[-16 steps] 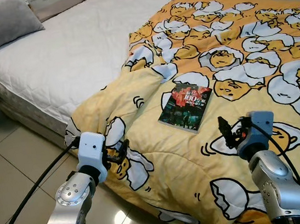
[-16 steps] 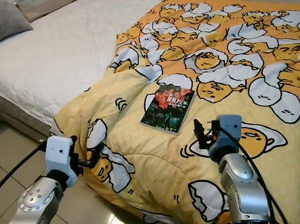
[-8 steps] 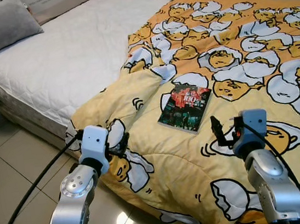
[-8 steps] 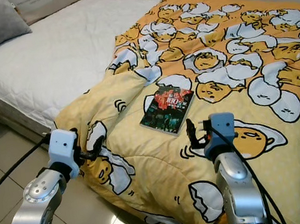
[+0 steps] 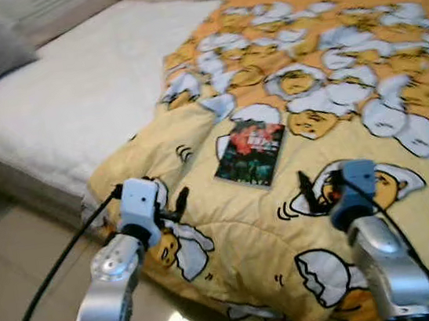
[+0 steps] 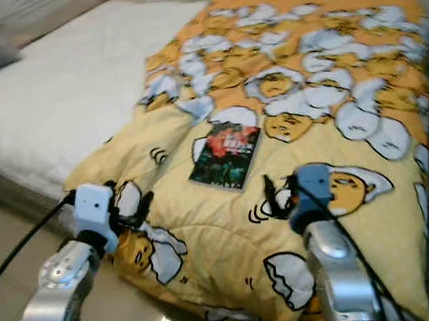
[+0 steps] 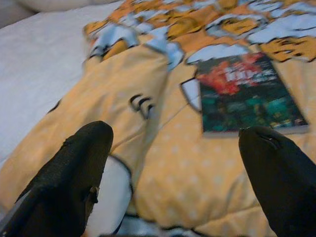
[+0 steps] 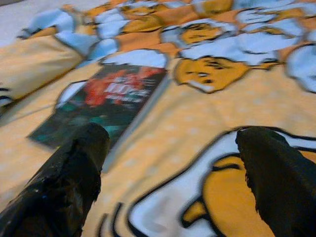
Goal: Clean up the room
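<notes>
The paperback book lies flat on the yellow cartoon-print duvet, long axis running away from the robot — just ahead of the right gripper, fingers spread and empty, which looks nearer than the left gripper, likewise spread, off beside the duvet's edge.

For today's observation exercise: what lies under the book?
The book lies flat on the yellow duvet, touching it. The duvet covers the mattress there, so whatever is beneath cannot be seen.
</notes>
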Controlling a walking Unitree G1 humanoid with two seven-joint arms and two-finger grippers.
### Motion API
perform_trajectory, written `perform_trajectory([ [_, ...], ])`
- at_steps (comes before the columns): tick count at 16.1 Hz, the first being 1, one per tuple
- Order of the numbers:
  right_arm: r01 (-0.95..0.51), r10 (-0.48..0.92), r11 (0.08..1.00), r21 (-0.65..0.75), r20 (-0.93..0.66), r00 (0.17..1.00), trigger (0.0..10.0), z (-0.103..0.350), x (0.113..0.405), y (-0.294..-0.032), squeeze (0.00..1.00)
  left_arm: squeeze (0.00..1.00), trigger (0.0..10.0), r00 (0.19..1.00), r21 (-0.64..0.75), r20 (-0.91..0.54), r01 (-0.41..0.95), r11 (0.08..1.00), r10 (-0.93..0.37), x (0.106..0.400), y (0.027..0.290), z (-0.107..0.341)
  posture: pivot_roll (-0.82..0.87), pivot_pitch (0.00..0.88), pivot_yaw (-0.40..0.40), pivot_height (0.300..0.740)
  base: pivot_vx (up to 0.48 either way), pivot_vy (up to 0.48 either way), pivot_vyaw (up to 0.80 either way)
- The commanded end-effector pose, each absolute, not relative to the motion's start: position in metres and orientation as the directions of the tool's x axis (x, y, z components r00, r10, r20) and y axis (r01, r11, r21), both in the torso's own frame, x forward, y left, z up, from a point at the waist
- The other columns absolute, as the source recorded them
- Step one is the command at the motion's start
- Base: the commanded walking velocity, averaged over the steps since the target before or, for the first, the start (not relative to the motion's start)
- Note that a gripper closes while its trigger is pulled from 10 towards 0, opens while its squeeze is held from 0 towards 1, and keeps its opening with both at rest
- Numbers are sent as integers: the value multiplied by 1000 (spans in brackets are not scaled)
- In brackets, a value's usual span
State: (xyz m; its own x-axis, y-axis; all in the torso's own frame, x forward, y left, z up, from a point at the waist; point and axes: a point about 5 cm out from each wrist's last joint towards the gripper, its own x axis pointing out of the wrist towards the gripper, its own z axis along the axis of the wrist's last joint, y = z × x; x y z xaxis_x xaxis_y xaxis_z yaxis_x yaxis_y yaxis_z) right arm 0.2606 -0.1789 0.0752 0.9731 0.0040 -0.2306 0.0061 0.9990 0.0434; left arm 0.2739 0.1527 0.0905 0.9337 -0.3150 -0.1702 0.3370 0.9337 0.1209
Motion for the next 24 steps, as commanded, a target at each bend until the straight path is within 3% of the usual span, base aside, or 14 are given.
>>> perform_trajectory([
  [1,-18,32,998,68,-209,977,10000,80,263,-171,1000,0,10000,939,132,-174,320,938,-296,275,161,90,-71,0,62,740,0,0,0],
  [2,-34,48,997,72,-214,976,10000,79,262,-168,0,0,10000,940,137,-167,319,938,-296,276,160,92,-71,0,62,740,0,0,0],
  [16,-36,55,996,82,-238,970,10000,77,268,-169,0,0,10000,941,109,-160,316,942,-297,273,160,93,-45,0,39,740,0,0,0],
  [22,-69,81,996,55,-250,965,10000,76,271,-166,0,0,10000,943,108,-158,312,944,-294,272,162,93,-38,0,35,740,271,0,0],
  [24,-97,104,994,42,-249,963,10000,75,270,-162,0,0,10000,943,111,-157,313,943,-294,272,163,94,-37,0,35,740,283,0,800],
])
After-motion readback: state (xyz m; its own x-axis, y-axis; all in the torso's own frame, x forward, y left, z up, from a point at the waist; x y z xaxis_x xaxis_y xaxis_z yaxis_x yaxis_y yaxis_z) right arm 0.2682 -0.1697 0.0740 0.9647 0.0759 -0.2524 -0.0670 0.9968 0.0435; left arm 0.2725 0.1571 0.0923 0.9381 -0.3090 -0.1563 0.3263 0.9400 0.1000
